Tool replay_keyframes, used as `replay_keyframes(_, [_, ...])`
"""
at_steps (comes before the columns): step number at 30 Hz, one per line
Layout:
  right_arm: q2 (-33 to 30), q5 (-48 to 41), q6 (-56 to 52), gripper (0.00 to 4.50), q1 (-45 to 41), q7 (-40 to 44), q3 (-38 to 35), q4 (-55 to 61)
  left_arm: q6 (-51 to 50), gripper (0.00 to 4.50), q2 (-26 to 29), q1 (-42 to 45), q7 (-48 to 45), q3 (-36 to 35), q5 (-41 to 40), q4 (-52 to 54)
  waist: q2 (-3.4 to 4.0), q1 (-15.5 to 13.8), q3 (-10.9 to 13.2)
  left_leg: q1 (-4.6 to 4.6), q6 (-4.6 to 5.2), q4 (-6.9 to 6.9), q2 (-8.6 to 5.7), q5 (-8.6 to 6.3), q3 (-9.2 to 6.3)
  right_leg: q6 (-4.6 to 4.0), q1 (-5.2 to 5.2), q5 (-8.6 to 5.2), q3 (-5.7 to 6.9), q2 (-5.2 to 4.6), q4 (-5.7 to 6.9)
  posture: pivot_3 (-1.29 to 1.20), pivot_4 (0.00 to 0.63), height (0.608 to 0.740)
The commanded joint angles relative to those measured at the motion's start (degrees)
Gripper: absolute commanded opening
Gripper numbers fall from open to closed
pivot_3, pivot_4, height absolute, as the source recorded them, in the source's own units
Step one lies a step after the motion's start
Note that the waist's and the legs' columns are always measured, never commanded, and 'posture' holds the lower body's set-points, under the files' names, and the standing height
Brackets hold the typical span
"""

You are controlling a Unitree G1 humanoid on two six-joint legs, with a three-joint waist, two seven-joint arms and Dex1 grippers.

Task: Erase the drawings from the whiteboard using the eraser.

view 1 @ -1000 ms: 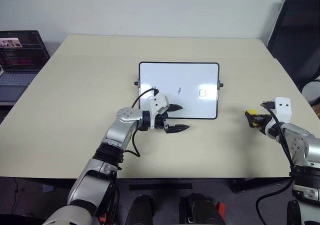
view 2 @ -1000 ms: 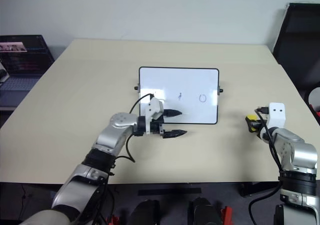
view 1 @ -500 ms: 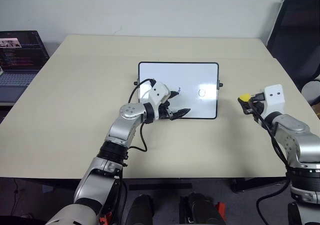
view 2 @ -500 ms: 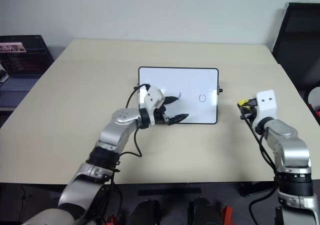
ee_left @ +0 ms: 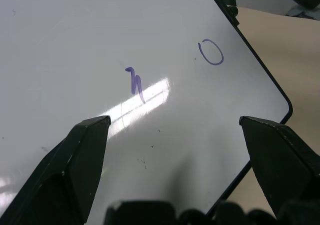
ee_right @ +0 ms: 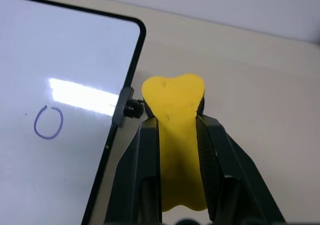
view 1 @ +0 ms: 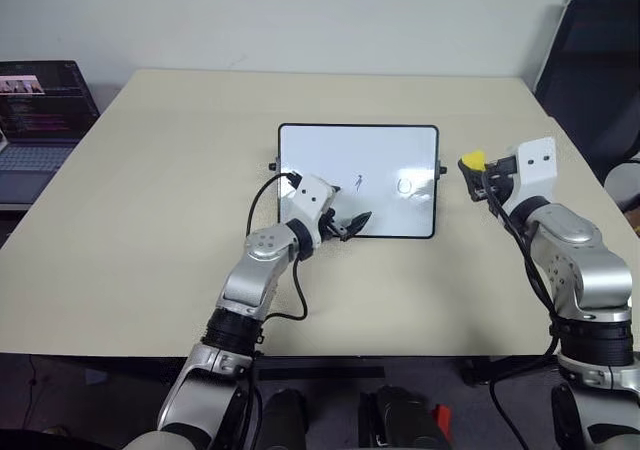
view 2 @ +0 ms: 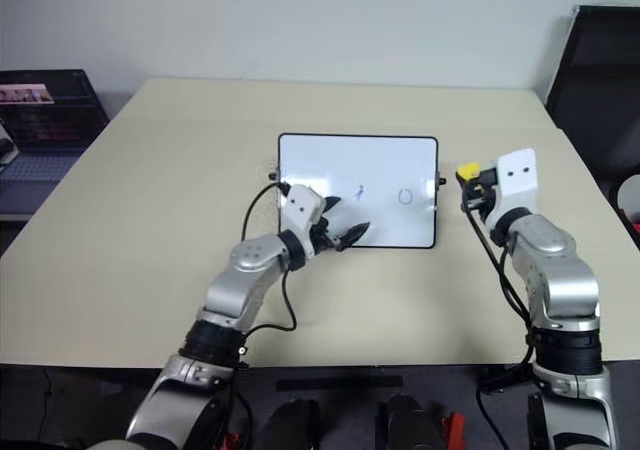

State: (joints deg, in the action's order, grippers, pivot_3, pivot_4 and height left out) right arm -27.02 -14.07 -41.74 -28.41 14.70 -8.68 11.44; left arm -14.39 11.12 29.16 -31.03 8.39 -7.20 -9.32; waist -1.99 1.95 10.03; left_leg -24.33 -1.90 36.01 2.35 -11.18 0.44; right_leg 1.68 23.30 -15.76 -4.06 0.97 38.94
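**Eraser held beside the marked board**

Beige table (view 1: 150, 170) carries the whiteboard (view 1: 358, 150) in the head views, a laptop (view 1: 35, 110) off to the left. The left gripper (view 1: 345, 226) spreads wide over the board's near edge. The right gripper (view 1: 478, 173), beside the board's right knob, clamps the eraser (view 1: 472, 159).

Left wrist view: the drawings (ee_left: 135, 82) lie just beyond the parted fingers (ee_left: 75, 160).

Right wrist view: the yellow block bulges between squeezing fingers, the circle off to the side.
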Motion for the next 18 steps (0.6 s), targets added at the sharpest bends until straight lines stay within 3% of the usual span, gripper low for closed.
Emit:
replay_keyframes(1, [0.8,0.4,1.4,0.66,-2.3,-0.4,0.6,2.9,3.5,4.5,-0.5,-2.0,2.1,-1.5,0.1,4.7,0.0,0.0,0.0,0.0,0.0,0.0,0.01,0.0,0.01,0.0,0.0,0.0,0.0,0.0,0.0,0.0,0.15,0.74])
replay_keyframes(6, [2.1,0.6,1.7,0.66,-3.1,-0.5,1.4,3.0,3.7,4.5,-0.4,-4.7,7.0,-3.2,1.4,5.9,0.0,-0.1,0.0,0.0,0.0,0.01,0.1,0.0,0.01,0.0,0.0,0.0,0.0,-0.01,0.01,0.0,0.15,0.74])
replay_keyframes(18, [6.2,2.7,6.6,0.66,-4.0,1.0,7.8,0.8,3.4,4.5,-1.6,-7.6,8.0,-2.1,1.7,9.0,0.0,0.1,0.0,0.02,0.0,0.01,0.11,0.0,0.04,-0.01,0.0,0.0,-0.01,0.01,0.0,0.0,0.15,0.74])
